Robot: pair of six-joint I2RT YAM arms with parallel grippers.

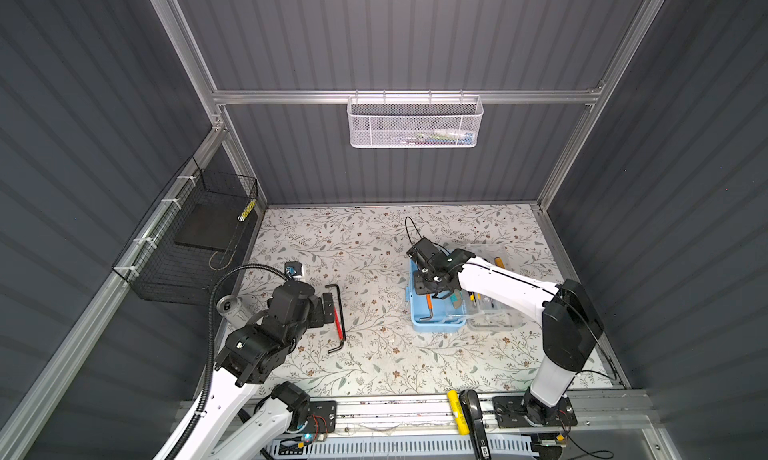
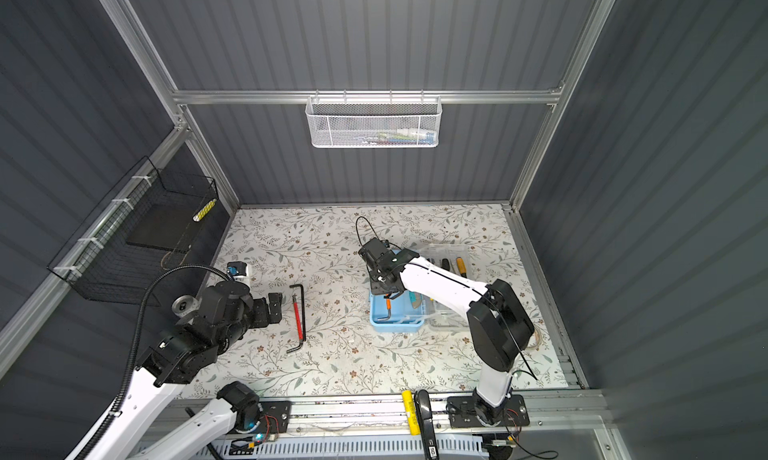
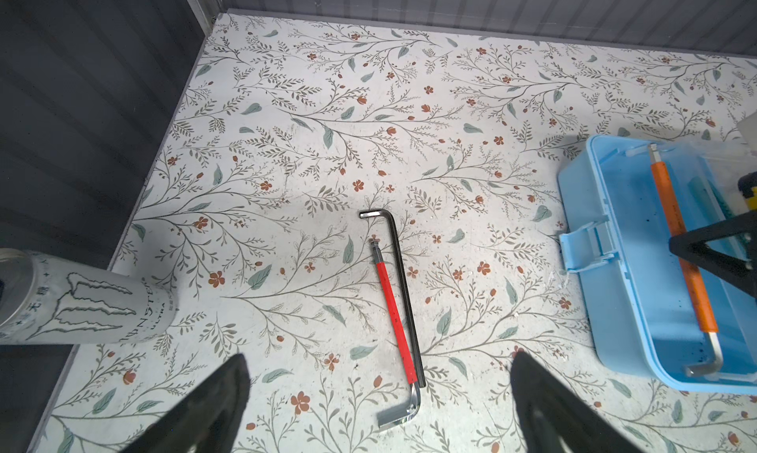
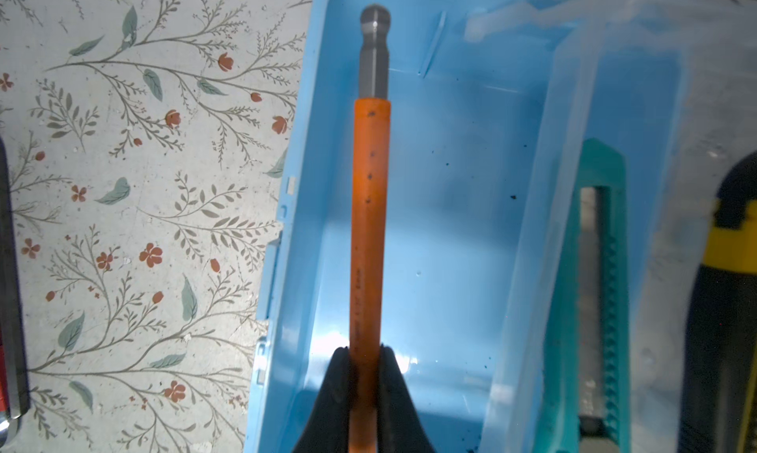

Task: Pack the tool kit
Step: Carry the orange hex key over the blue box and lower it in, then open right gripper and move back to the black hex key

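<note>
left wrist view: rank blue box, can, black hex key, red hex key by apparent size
1. blue box, partly cropped
2. can, near the camera, so unsure
3. black hex key and red hex key, about alike

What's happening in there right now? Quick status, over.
Right gripper shut on orange hex key, inside blue box. Left gripper open beside red key and black key on table. Nothing blocking.

Bright overhead light; soft shadows; glare inside box (image 4: 450, 164); edges warped.

Glossy light-blue plastic box (image 4: 450, 225); orange-sleeved, matt metal hex key (image 4: 368, 225).
</note>
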